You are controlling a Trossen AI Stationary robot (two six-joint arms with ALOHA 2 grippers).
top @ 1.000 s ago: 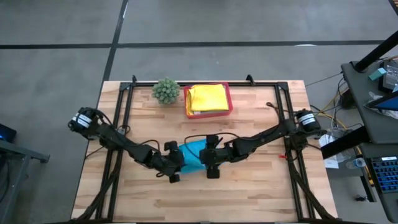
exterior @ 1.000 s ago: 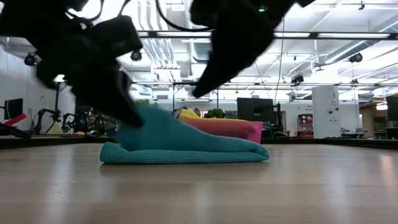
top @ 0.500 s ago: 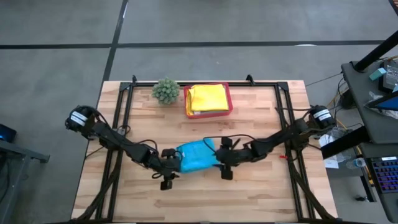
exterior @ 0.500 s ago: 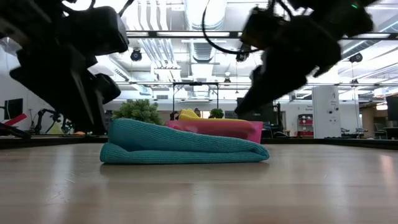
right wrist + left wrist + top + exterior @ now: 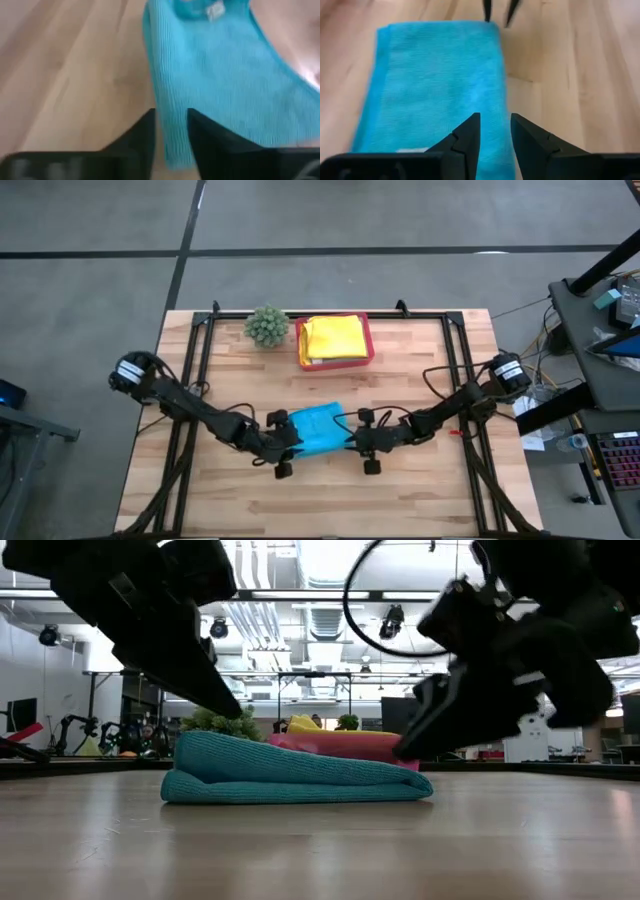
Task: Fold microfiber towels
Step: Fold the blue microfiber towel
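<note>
A teal blue towel (image 5: 318,430) lies folded and flat on the wooden table (image 5: 420,500); it also shows in the low view (image 5: 300,778). My left gripper (image 5: 291,447) is at the towel's near left corner, its tip (image 5: 233,710) just above the cloth and its fingers (image 5: 495,125) a little apart. My right gripper (image 5: 353,444) is at the towel's near right corner, low (image 5: 405,752), and closing (image 5: 170,120). Yellow towels (image 5: 333,337) lie in the pink tray (image 5: 367,352). The orange and light green towels are out of view. My right gripper's fingers (image 5: 200,135) stand on either side of the teal towel's folded edge (image 5: 167,125), at its right end. The towel lies flat on the table. Whether the fingers touch it I cannot tell.
A small spiky green plant (image 5: 266,325) stands left of the pink tray at the far edge. Black frame rails (image 5: 195,380) run along both sides of the table. Bare wood lies between the towel and the near edge.
The towel's raised left part has sunk flat onto the fold. Both grippers drew outward and toward the near edge, then the left one came back inward. My right gripper has come down from high above to the towel's right end.
</note>
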